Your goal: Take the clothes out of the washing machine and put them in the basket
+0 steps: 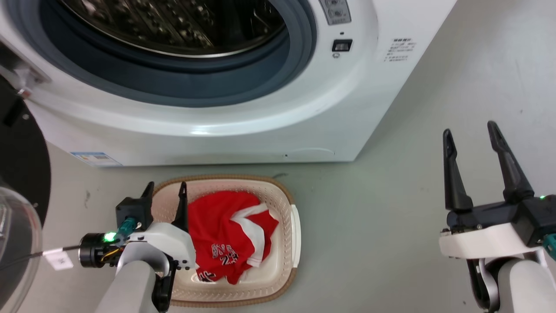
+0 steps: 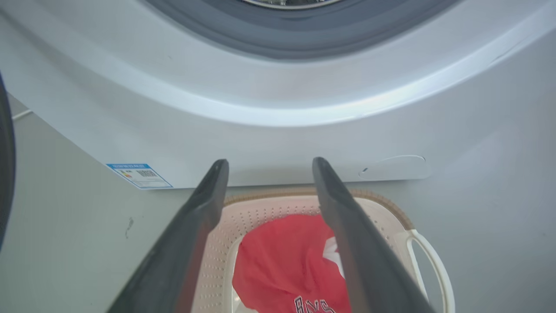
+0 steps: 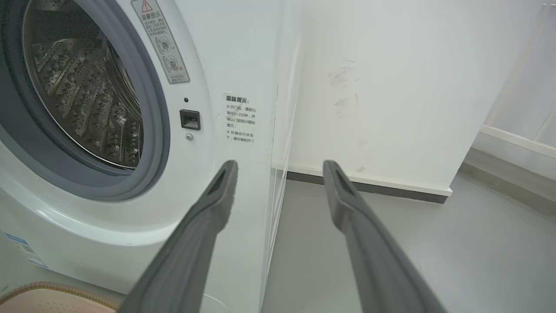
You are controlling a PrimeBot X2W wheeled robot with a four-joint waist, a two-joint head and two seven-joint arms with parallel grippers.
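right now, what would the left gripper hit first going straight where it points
Probably the lower front of the white front-loading washing machine, passing above the cream plastic basket; depth unclear.

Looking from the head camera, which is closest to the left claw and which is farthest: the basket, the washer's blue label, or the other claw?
1. Basket: directly under the left gripper.
2. Blue label: ahead, slightly left.
3. Right gripper: far off to the right.
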